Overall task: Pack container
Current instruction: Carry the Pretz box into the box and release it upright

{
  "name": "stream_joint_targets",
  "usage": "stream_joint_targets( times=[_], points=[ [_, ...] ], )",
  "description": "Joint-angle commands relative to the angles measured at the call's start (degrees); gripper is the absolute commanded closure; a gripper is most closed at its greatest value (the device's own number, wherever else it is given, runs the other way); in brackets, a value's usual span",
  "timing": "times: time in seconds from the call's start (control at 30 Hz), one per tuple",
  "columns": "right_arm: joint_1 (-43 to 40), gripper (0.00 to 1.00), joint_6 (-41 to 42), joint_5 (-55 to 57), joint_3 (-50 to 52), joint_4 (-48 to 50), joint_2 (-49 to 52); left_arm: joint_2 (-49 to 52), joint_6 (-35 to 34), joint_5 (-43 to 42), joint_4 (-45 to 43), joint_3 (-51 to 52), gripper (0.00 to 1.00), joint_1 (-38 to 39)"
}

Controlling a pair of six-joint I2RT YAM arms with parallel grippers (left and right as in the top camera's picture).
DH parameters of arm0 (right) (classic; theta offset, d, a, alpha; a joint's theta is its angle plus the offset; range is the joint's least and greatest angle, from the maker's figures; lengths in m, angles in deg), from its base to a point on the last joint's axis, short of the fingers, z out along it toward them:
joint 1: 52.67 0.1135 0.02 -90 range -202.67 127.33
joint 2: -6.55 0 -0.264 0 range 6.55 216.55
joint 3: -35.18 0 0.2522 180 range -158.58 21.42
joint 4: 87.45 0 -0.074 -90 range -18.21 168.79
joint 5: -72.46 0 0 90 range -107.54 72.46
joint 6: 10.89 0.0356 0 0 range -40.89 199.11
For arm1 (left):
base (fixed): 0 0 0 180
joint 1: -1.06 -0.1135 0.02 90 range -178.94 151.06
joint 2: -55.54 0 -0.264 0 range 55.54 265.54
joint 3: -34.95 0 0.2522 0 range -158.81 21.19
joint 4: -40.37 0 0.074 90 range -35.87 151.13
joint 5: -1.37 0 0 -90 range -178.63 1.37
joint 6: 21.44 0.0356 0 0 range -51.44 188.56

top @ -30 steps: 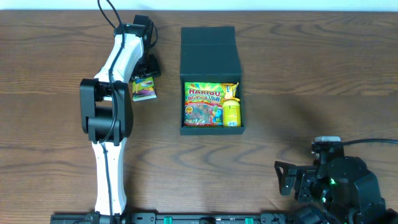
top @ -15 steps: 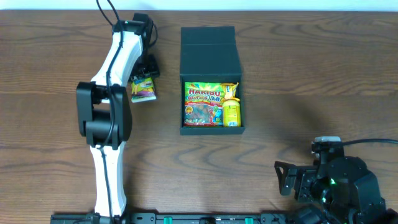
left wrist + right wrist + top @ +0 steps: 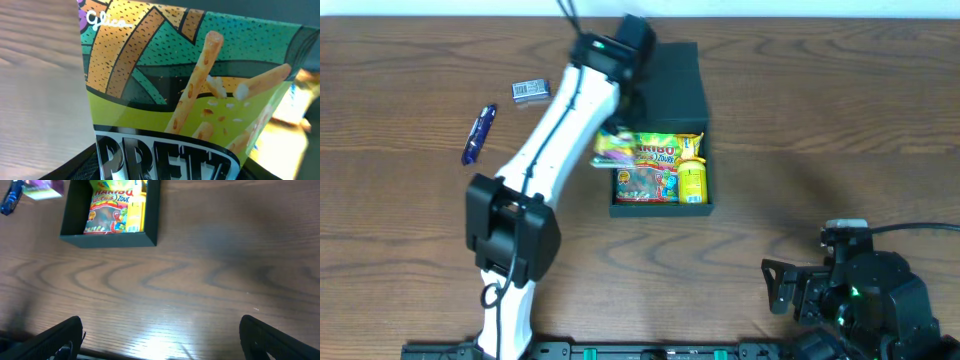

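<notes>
The container [image 3: 660, 208] is a dark box, open, with its flap lid [image 3: 658, 78] lying flat behind it. Inside lie a Haribo bag [image 3: 645, 172] and a yellow packet [image 3: 693, 180]. My left gripper [image 3: 620, 120] is shut on a green and yellow Pretz packet [image 3: 613, 148] and holds it over the box's left rim. The packet fills the left wrist view [image 3: 190, 95], with the fingers [image 3: 165, 170] at its lower edge. My right gripper [image 3: 782, 286] is open and empty at the near right. The right wrist view shows its fingers [image 3: 160, 340] and the container [image 3: 107, 240] far ahead.
A blue wrapper [image 3: 478, 134] and a small grey packet [image 3: 530, 90] lie on the wooden table left of the box. The blue wrapper also shows in the right wrist view [image 3: 10, 200].
My left arm has swung right with the Pretz packet, from the table left of the box to over the box's left edge. The blue wrapper and grey packet are now uncovered. The right arm is still.
</notes>
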Motion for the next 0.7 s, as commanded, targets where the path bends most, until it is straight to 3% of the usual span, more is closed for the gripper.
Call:
stream_joint_targets(
  times=[0.0,0.33,0.67],
  points=[
    [-0.3,0.01,-0.6,0.2,-0.5,-0.1,-0.1,-0.6,-2.9,-1.0,0.3,-0.4,0.36,3.7],
    [-0.3,0.01,-0.6,0.2,-0.5,-0.1,-0.1,-0.6,-13.1,-0.5,-2.8,6.7,0.36,8.0],
    [-0.3,0.01,-0.6,0.2,-0.5,-0.1,-0.1,-0.6,-15.6,2.4,-7.5,12.8,0.37,8.0]
  ],
)
